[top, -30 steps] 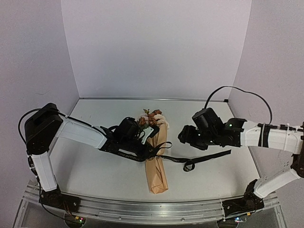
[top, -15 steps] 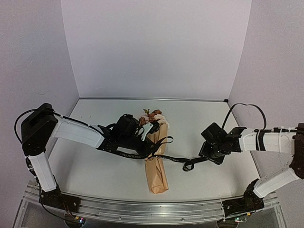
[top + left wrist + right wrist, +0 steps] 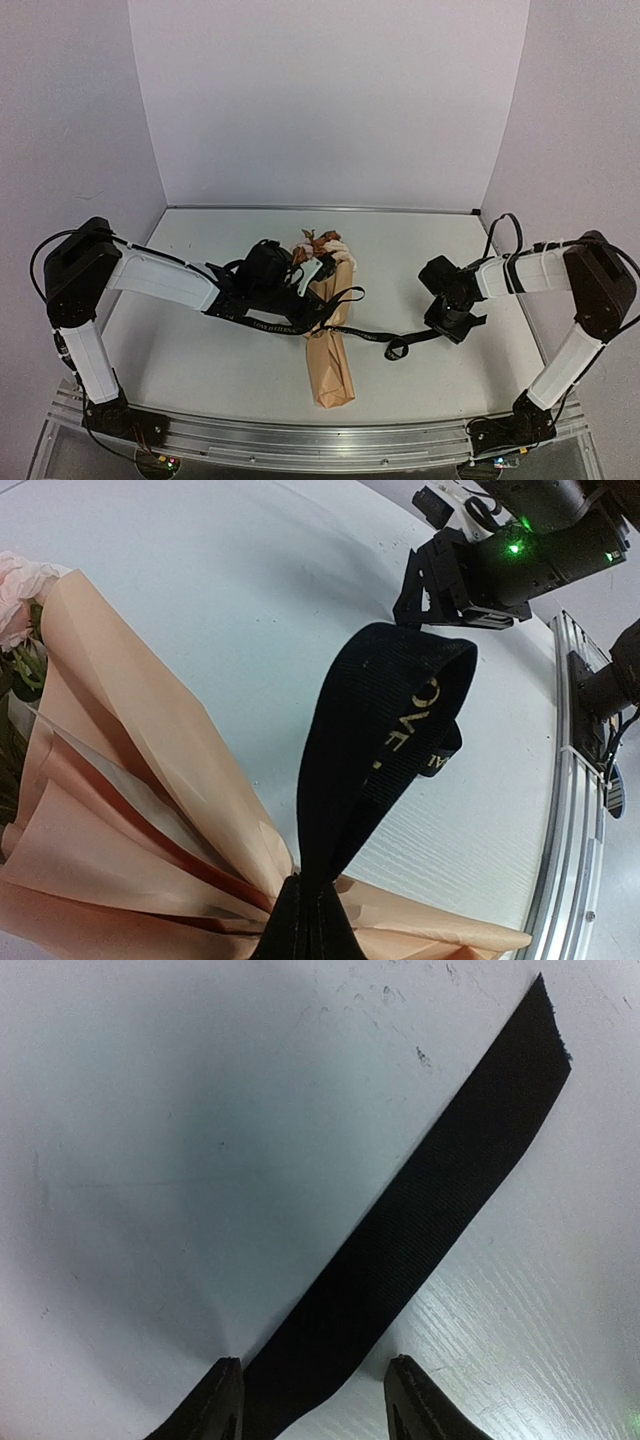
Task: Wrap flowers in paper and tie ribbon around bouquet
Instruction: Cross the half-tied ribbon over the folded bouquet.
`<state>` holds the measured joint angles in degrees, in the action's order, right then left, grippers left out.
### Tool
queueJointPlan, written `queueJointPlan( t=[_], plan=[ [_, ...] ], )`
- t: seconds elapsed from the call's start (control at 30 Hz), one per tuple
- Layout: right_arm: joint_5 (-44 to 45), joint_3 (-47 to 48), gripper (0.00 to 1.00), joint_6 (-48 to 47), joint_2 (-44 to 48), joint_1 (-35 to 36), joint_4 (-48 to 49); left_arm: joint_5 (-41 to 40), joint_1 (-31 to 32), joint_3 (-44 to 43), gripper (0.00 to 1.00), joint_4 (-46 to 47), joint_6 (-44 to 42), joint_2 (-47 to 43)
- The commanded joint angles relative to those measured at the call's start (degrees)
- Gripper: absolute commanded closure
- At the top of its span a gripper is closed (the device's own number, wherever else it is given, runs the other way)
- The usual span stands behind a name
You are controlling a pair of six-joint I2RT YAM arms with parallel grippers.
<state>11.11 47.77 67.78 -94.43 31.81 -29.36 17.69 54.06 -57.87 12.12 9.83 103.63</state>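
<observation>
The bouquet (image 3: 330, 345) lies mid-table, a tan paper (image 3: 130, 730) cone with the flowers (image 3: 322, 245) at its far end. The black ribbon (image 3: 365, 334) crosses the cone and trails right to a curl (image 3: 398, 348). My left gripper (image 3: 312, 303) is shut on a ribbon loop (image 3: 385, 730), pinched at the fingertips (image 3: 305, 925) just over the paper. My right gripper (image 3: 452, 322) is low over the ribbon's right end. It is open, its fingertips (image 3: 225, 1395) standing on either side of the flat ribbon (image 3: 430, 1210) at the gripper (image 3: 315, 1392).
White walls close the back and both sides. An aluminium rail (image 3: 300, 440) runs along the near edge by the arm bases. The right arm's cable (image 3: 500, 225) loops above its wrist.
The right arm swung away from the bouquet, rightward and down onto the ribbon's free end, and its jaws narrowed. The left gripper and bouquet barely moved.
</observation>
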Motion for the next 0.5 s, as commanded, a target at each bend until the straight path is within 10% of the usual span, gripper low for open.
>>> queueJointPlan(
  t=[0.0, 0.17, 0.47],
  plan=[
    [1.0, 1.7, 0.59, 1.3, -3.7, -0.2, -0.9, -0.5, 0.2, -1.1, 1.0, 1.1, -1.6, -2.6],
    [3.1, 2.9, 1.0, 0.1, -4.3, -0.3, -1.7, -0.2, 0.2, -0.9, 1.0, 1.2, -2.2, -2.8],
    [8.5, 24.0, 1.0, -10.5, 2.9, -0.1, -10.5, 1.4, 0.2, 5.0, 1.0, 9.1, -5.5, -6.3]
  ],
)
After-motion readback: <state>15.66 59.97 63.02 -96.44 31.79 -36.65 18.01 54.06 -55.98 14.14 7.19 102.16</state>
